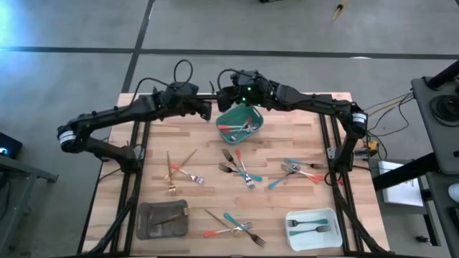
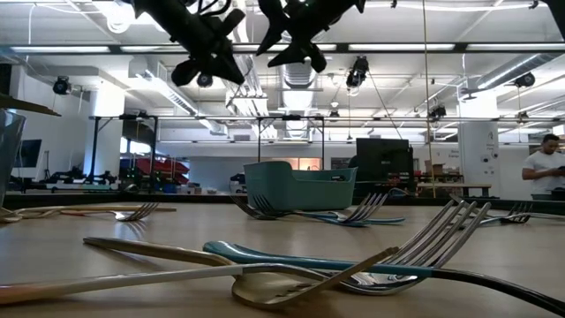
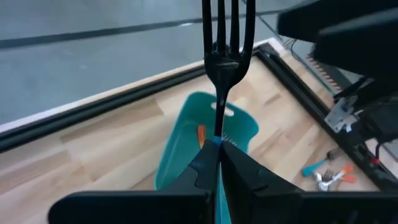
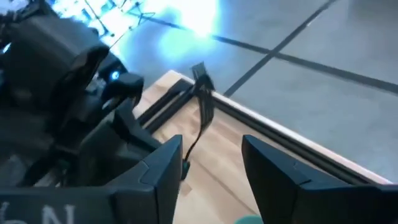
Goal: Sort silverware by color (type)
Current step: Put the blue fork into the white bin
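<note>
1. This is a robotics lab or workshop in a large industrial hall.
2. The ceiling (image 2: 291, 79) is open, with bare ducts, pipes and strip lights.
3. The floor (image 1: 72, 29) is plain grey concrete marked with dark lines.
4. A wooden tabletop (image 1: 287, 147) sits in a black metal frame, and loose cables (image 1: 391, 107) run beside it.
5. Behind it stand benches with monitors (image 2: 381, 157) and equipment.
6. A person (image 2: 546, 172) stands at the far side.

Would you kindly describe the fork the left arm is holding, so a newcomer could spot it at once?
Start at the green tray at the table's far edge. Just left of it, the left gripper is shut on a fork. Unlike the forks lying on the table, it stands prongs-up in the air.
</note>
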You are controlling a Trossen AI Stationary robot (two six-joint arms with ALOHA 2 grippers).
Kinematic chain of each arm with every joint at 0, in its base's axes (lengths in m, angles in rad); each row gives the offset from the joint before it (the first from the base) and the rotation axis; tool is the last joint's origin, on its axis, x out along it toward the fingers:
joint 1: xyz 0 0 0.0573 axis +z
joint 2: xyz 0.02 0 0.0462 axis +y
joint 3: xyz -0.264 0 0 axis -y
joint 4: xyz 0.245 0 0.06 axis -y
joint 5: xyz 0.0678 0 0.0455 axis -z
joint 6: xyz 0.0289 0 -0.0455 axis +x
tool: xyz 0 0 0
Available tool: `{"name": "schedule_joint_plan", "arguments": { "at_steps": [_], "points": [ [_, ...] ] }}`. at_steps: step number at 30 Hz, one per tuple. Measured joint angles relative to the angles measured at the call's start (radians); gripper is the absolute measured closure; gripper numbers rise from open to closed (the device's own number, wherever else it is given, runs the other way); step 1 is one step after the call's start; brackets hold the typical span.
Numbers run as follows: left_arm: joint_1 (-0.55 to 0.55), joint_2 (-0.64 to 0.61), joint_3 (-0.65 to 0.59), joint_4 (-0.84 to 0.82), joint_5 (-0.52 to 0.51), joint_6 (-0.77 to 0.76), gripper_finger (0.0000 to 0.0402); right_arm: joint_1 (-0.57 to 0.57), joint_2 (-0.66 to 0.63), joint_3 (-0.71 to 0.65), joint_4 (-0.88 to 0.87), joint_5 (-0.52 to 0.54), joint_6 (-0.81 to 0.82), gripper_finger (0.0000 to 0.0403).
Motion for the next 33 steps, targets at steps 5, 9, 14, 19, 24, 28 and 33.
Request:
{"name": "schedule_joint_plan", "arguments": {
  "at_steps": [5,9,14,19,24,28,33],
  "points": [
    [0.001,0.031,0.0,0.004,0.0,0.0,0.0401,-0.017,0.0,0.0,0.007,0.001,0.074,0.0231],
    [0.0,0.038,0.0,0.015,0.001,0.0,0.0401,-0.023,0.002,0.0,0.007,0.001,0.099,0.023],
    [0.001,0.039,0.005,0.019,0.008,0.002,0.0401,-0.023,0.003,0.0,0.007,0.001,0.1,0.0229],
    [0.001,0.059,0.049,0.021,0.03,0.034,0.0401,-0.023,0.003,0.0,0.007,0.001,0.102,0.0229],
    [0.001,0.101,0.118,-0.005,0.035,0.074,0.0401,-0.023,0.003,0.0,0.007,0.002,0.101,0.0229],
    [0.0,0.144,0.187,-0.091,0.032,0.114,0.0401,-0.023,0.003,0.0,0.006,0.003,0.099,0.0232],
    [0.0,0.169,0.227,-0.103,0.023,0.136,0.0401,-0.024,0.002,0.0,0.005,0.003,0.1,0.0251]
  ]
}}
